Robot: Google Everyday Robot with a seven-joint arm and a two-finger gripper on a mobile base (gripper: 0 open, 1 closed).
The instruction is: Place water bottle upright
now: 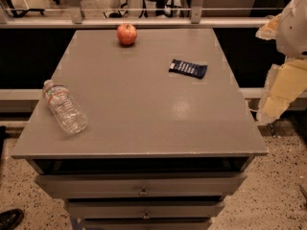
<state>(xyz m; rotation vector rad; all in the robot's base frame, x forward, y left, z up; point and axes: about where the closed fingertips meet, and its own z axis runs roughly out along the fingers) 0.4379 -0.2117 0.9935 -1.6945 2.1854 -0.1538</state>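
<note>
A: Left side first. What's there?

B: Black shoe on the speckled floor, bottom-left corner. Above it is the gray table.

A: The task object?

B: The water bottle is on the tabletop near the left edge, lying on its side, not upright. The white cap points to the far left and the base points toward the front and inward. It's clear and ribbed, and the label sits near the cap end. Nothing touches it.

A: Center?

B: A red apple near the far edge, a bit left of the middle and well apart from the bottle. Under the front edge are stacked drawers with small handles.

A: Right of that?

B: A dark blue snack packet lies flat on the right half, toward the back. It's apart from the apple and touches nothing.

A: The gripper?

B: The gripper is at the right border, off the table's right edge and above the floor. It's pale yellow, hanging below a white arm segment. It's well away from the bottle, which is across the whole tabletop.

A: Spread or pressed together?

B: I can't tell. It's holding nothing that I can see.

A: Background?

B: A metal railing runs behind the table.
</note>
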